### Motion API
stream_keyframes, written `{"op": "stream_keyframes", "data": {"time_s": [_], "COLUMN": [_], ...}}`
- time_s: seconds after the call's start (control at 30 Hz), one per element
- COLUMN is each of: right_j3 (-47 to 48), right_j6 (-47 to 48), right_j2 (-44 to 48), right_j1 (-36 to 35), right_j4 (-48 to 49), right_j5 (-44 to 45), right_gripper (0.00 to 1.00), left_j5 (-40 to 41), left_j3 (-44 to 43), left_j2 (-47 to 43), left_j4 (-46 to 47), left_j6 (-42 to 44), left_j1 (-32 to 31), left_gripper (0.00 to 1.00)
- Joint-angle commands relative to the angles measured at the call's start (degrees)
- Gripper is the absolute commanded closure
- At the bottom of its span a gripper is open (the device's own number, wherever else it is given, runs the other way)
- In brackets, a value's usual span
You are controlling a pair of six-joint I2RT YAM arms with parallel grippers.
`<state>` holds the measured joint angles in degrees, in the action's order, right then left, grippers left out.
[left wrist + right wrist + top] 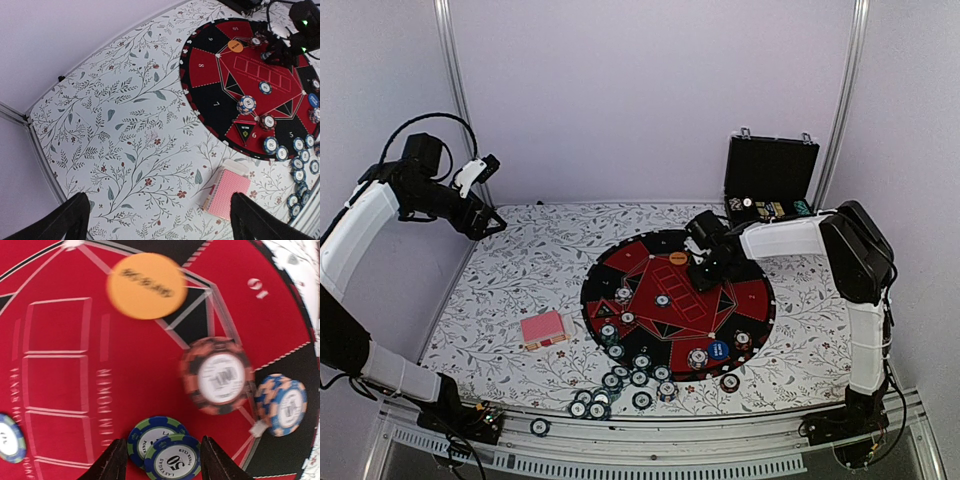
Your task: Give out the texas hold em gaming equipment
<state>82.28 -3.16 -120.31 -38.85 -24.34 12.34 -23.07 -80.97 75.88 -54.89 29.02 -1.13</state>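
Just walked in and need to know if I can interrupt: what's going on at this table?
The right pincer is down over the round poker mat, straddling a green-edged 50 chip; whether it grips yet is unclear. The left pincer hangs open and empty, raised at the far left. The card deck lies on the cloth left of the mat, and many chips sit scattered around the mat's near edge.

You're looking at a red-and-black mat (752, 298) on a white cloth (125, 125) printed with grey-green leafy vines (small red flowers too). The card deck (227, 192) is pink-red, the button disc (146, 286) orange, the chip (173, 461) green-and-blue striped, white-centred.
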Motion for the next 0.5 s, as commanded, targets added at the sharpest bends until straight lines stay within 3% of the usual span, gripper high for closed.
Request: {"op": "stream_keyframes", "data": {"time_s": [0.0, 0.23, 0.37, 0.47], "right_j3": [2.39, 5.65, 6.48, 6.21], "right_j6": [0.95, 1.90, 1.69, 0.74], "right_j2": [-1.55, -2.34, -2.57, -0.51], "right_j1": [2.12, 3.47, 3.57, 3.39], "right_j4": [0.17, -0.71, -1.81, -2.64], "right_j5": [3.88, 4.37, 4.01, 2.07], "right_gripper": [0.48, 0.46, 0.36, 0.34], "left_j5": [-0.57, -0.55, -0.57, -0.64], "left_j3": [0.02, 0.24, 0.61, 0.98], "left_j2": [0.50, 0.28, -0.06, -0.03], "left_j4": [0.09, 0.20, 0.11, 0.28], "left_j6": [0.52, 0.58, 0.69, 0.77], "left_j1": [-0.54, -0.54, -0.54, -0.54], "left_gripper": [0.00, 0.00, 0.00, 0.00]}}
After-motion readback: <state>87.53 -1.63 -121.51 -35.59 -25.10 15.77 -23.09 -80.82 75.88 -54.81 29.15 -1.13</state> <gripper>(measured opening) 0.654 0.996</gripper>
